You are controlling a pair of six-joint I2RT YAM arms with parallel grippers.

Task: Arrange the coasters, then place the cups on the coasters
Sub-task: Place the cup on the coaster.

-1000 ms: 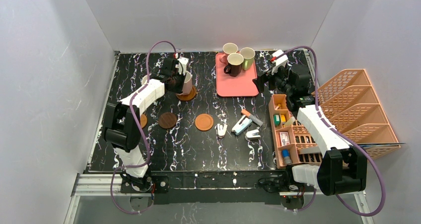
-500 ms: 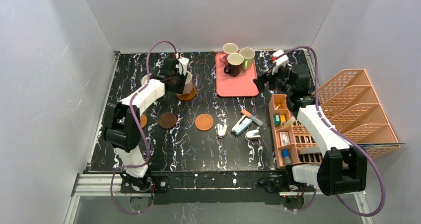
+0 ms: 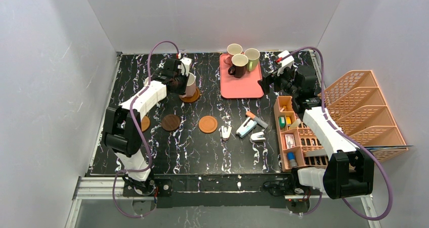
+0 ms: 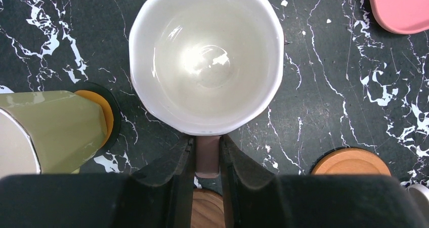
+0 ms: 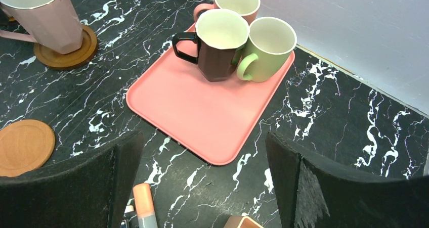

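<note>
Upper left in the top view, the left gripper (image 4: 206, 148) is clamped on the pink cup's (image 4: 205, 61) handle. The cup stands on a coaster (image 5: 63, 60), its handle pointing back at that gripper. The right gripper (image 5: 201, 144), jaws wide apart, is nearer the tray cups (image 5: 222, 41).

Back wall (image 3: 212, 15): plain white panel, matte, meeting the table's far edge.
Left wall (image 3: 45, 86): white panel, faintly creased, shaded toward the corner.
Right wall (image 3: 384, 31): white panel, same finish.
Table (image 3: 202, 152): black top with white marble veining, glossy.
Front rail (image 3: 96, 186): bare aluminium profile along the table's near edge.
Floor (image 3: 212, 215): grey, below the rail.
Light: even, from overhead; soft shadows.
</note>
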